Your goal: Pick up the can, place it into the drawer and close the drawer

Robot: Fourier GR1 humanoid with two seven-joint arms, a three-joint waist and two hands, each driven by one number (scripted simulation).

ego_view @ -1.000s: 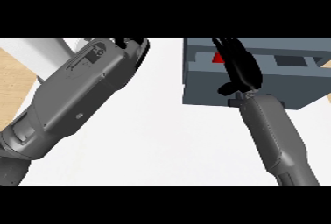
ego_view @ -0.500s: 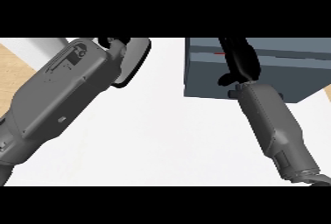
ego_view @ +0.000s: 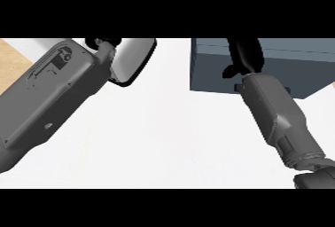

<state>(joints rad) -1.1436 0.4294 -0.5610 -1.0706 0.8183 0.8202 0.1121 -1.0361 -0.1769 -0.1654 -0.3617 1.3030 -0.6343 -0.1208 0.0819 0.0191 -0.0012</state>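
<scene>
The can is nowhere to be seen; it may be inside the drawer (ego_view: 274, 66), which looks shut, a plain grey block.

At left, the left hand (ego_view: 104, 43) is barely visible at the top edge, fingers unreadable. The right hand (ego_view: 243, 55) lies straight-fingered on the drawer; pushing further might shove the whole unit back.

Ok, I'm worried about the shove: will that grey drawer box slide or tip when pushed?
Tipping seems unlikely: the drawer box looks broad and sits flat on the white counter. It looks rigid, with straight edges. It might slide, as nothing visible anchors it against the right robot hand.
</scene>
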